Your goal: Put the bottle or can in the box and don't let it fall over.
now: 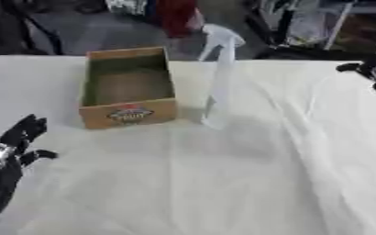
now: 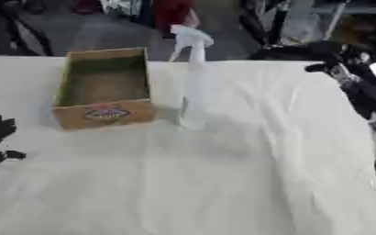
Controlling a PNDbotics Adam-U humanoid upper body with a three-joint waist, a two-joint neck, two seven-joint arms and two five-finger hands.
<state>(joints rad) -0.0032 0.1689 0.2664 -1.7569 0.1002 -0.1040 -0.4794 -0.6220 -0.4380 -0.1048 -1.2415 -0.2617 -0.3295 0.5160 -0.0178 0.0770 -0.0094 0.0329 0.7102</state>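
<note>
A clear spray bottle (image 1: 219,80) with a white trigger head stands upright on the white cloth, just right of an open cardboard box (image 1: 128,87) that holds nothing I can see. My left hand (image 1: 14,142) is held up at the lower left, fingers straight and pointing up, well apart from the box. My right hand (image 2: 348,75) is at the right edge, far to the right of the bottle and not touching it; I cannot make out how its fingers stand.
A white cloth (image 1: 223,174) covers the table, with wrinkles on the right half. Something red (image 1: 178,16) lies beyond the far edge behind the bottle. Dark chairs and clutter line the background.
</note>
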